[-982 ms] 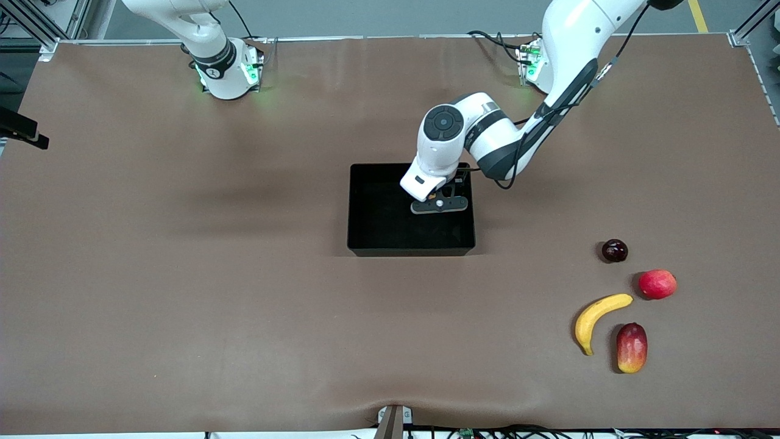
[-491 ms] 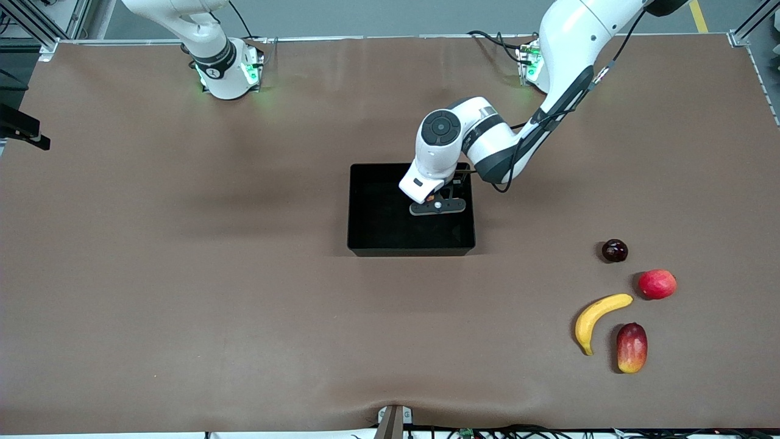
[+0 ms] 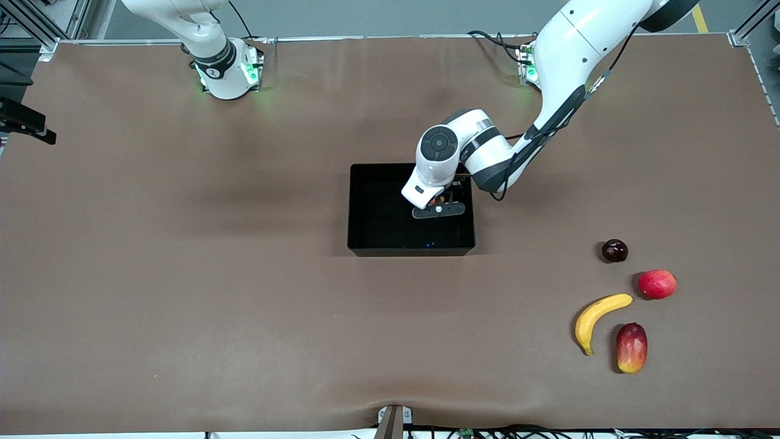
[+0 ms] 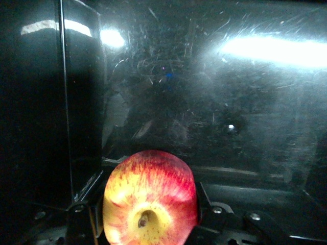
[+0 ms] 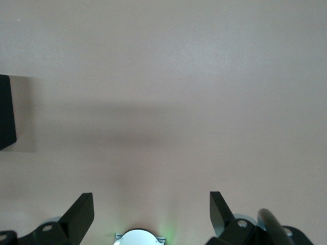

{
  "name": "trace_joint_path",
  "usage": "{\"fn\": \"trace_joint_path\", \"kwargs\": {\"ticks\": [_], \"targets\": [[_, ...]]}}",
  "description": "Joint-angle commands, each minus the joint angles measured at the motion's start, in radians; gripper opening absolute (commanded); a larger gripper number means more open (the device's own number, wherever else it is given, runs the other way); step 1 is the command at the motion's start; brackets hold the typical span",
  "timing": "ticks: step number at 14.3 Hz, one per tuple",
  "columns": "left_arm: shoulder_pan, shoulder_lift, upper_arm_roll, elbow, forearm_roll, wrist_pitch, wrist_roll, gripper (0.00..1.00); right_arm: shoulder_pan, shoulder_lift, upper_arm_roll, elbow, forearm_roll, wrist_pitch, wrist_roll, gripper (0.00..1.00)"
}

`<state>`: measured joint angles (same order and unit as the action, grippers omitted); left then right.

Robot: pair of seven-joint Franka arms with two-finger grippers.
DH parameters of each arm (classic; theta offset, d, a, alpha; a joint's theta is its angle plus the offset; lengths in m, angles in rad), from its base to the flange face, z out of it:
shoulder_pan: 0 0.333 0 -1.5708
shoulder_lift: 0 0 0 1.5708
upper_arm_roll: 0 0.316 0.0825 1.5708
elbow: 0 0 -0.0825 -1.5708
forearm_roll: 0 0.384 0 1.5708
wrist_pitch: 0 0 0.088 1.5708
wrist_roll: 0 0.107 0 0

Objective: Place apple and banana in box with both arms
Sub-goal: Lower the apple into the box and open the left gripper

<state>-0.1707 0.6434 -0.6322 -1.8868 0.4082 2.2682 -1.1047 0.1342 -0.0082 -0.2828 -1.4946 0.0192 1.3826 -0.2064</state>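
Front view. Left gripper (image 3: 440, 204) down inside the box (image 3: 365, 207), toward the corner at the left arm's end and farthest from the front camera. Lower than half a second ago, wrist drawn slightly in toward the base; a descent into the bin, by the look of it. Sliver of red and yellow showing under the wrist: the apple (image 3: 434, 200), carried. Judged: release step close, apple half of the task nearly done. Banana (image 3: 598, 318) untouched on the table toward the left arm's end, nearer the front camera than the box and well apart from it; beside it a mango (image 3: 632, 347), a pinkish-red fruit (image 3: 657, 284) and a small dark fruit (image 3: 614, 250). Right arm parked up by its base, waiting; right gripper partly in view at the frame edge here.

Left wrist view. Left gripper (image 4: 148, 224) pinching the apple (image 4: 149, 204), stem dimple facing the lens, black fingers (image 4: 208, 213) tight against each side. Scratched glossy floor of the box (image 4: 230, 102) directly below, one wall (image 4: 30, 102) just beside the fruit. Apple not yet resting on the floor, as far as can be judged.

Right wrist view. Right gripper (image 5: 152, 217) spread wide, nothing between the fingers, hanging over bare brown table (image 5: 168, 76). Corner of the box (image 5: 6, 112) at the frame edge, well apart from it.
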Motion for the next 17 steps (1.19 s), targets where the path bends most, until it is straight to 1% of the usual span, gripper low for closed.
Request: {"fn": "trace_joint_path", "kwargs": {"ticks": [1, 2, 3, 4, 6, 7, 9, 11, 12, 13, 15, 16, 17], "targets": [[-0.009, 0.012, 0.012, 0.008, 0.029, -0.002, -0.047, 0.04, -0.001, -0.015, -0.010, 0.002, 0.010, -0.008, 0.025, 1.00], [-0.009, 0.012, 0.012, 0.008, 0.029, -0.006, -0.047, 0.33, -0.002, -0.015, -0.010, 0.002, 0.011, -0.002, 0.024, 1.00], [-0.003, 0.004, 0.014, 0.011, 0.029, -0.010, -0.059, 0.75, 0.005, -0.018, -0.007, 0.000, 0.012, -0.007, 0.018, 1.00], [0.005, -0.010, 0.012, 0.017, 0.030, -0.030, -0.064, 1.00, 0.013, -0.027, -0.001, -0.003, 0.013, -0.011, 0.016, 1.00], [0.007, -0.063, 0.009, 0.050, 0.031, -0.106, -0.061, 1.00, 0.047, -0.032, -0.001, -0.001, 0.010, -0.005, 0.016, 1.00], [0.005, -0.097, 0.008, 0.084, 0.031, -0.181, -0.052, 1.00, 0.047, -0.032, -0.002, 0.000, 0.010, -0.005, 0.016, 1.00], [0.013, -0.136, 0.003, 0.188, 0.021, -0.326, -0.023, 1.00, 0.045, -0.029, -0.004, 0.000, 0.004, -0.005, 0.016, 1.00], [0.023, -0.139, 0.011, 0.285, 0.021, -0.439, 0.066, 1.00, 0.045, -0.027, -0.004, 0.004, -0.001, -0.005, 0.016, 1.00], [0.052, -0.137, 0.015, 0.317, 0.024, -0.467, 0.130, 1.00, 0.045, -0.026, -0.004, 0.004, -0.002, -0.007, 0.015, 1.00], [0.104, -0.136, 0.014, 0.336, 0.026, -0.469, 0.203, 1.00, 0.045, -0.026, -0.006, 0.004, -0.004, -0.008, 0.015, 1.00], [0.202, -0.131, 0.014, 0.341, 0.023, -0.469, 0.360, 1.00, 0.045, -0.026, -0.006, 0.002, -0.008, -0.011, 0.018, 1.00], [0.239, -0.125, 0.014, 0.342, 0.023, -0.457, 0.440, 1.00, 0.035, -0.029, -0.006, 0.002, -0.016, -0.013, 0.018, 1.00], [0.262, -0.113, 0.015, 0.351, 0.024, -0.435, 0.521, 1.00, 0.009, -0.026, 0.010, 0.000, -0.015, -0.010, 0.016, 1.00]]}}
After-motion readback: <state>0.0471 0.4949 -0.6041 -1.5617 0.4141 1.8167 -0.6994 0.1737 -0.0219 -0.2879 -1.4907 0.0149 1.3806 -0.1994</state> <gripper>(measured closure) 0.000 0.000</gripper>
